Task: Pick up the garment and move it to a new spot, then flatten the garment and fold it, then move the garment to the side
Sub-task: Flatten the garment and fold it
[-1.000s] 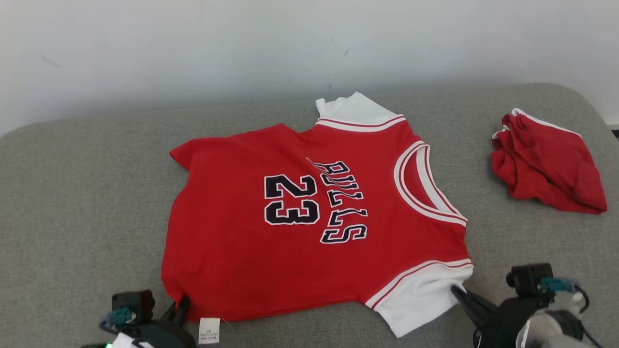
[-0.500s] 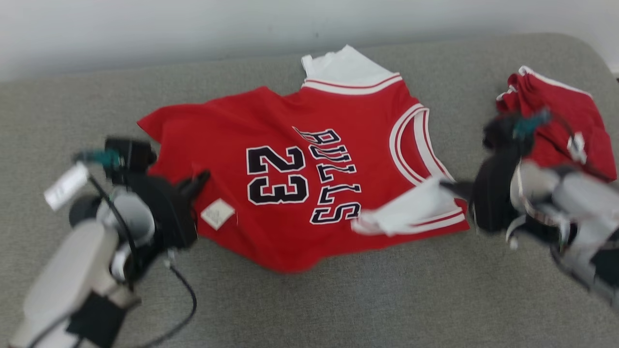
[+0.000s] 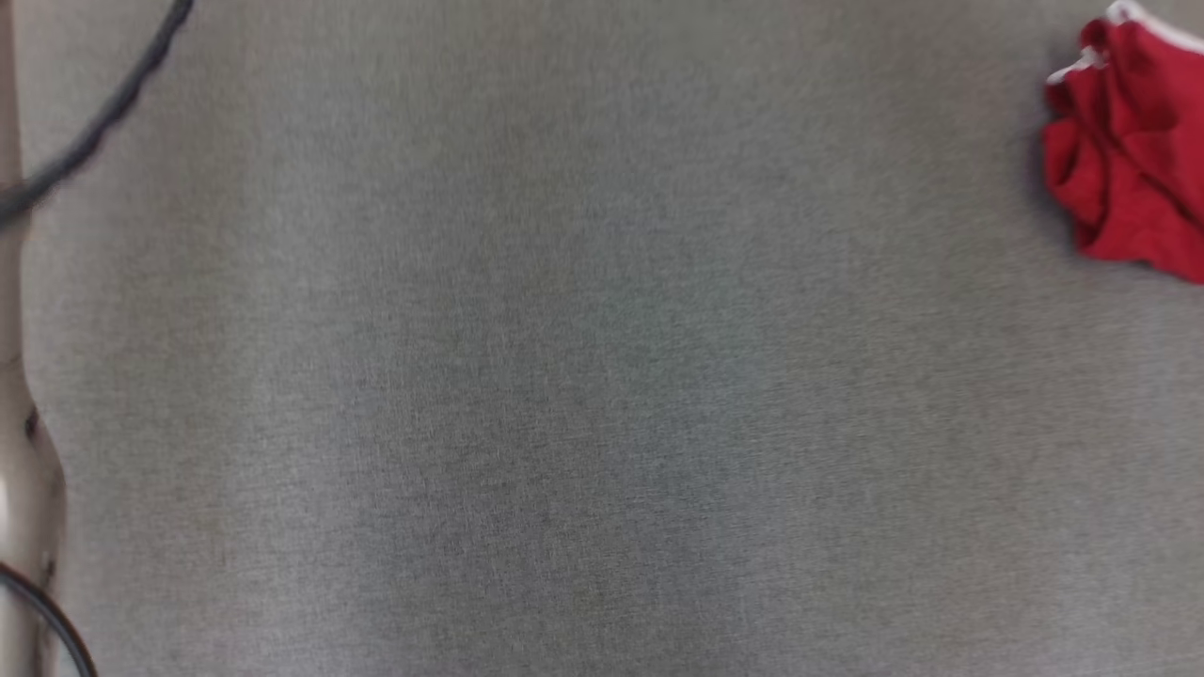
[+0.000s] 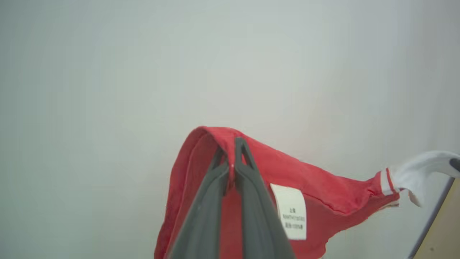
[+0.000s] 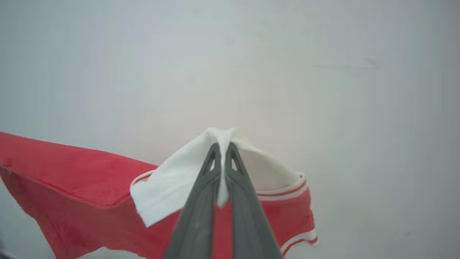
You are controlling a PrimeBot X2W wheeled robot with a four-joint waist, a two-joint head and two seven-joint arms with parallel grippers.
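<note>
A grey woven cushion [image 3: 564,395] spreads beneath the head camera, its weave blurred. Close at the edge of that view runs a pale, blurred strip [image 3: 23,489] that cannot be identified. Farther up, a dark cable [image 3: 94,132] curves across the cushion. Farthest off, a crumpled red cloth [image 3: 1129,169] with white piping lies on the cushion, cut by the frame. How far it lies from the jersey cannot be told.

In both wrist views a plain grey-white wall [image 4: 143,72] stands behind the jersey [image 4: 323,194], smooth apart from a few faint marks.

A white label [image 4: 291,212] is sewn to the jersey's red edge, just beside the left hand's fingers. It carries a few short lines of dark print, too small to read.

The left hand [image 4: 231,151] is pinched tight on a red edge of the jersey. The cloth peaks over the fingertips and hangs down on both sides of them. From there the red edge sags away towards the jersey's white sleeve [image 4: 413,172], which has a red stripe at its seam. A small dark tip touches that sleeve at the frame edge, too small to tell what it is.

The right hand [image 5: 222,151] is clamped on that white sleeve. The sleeve rises to a point over the fingertips and droops in a flap to one side. Below it hangs the jersey's red body, edged with a red-and-white band. The jersey is thus held up off the cushion, slung between the two hands in front of the wall.
</note>
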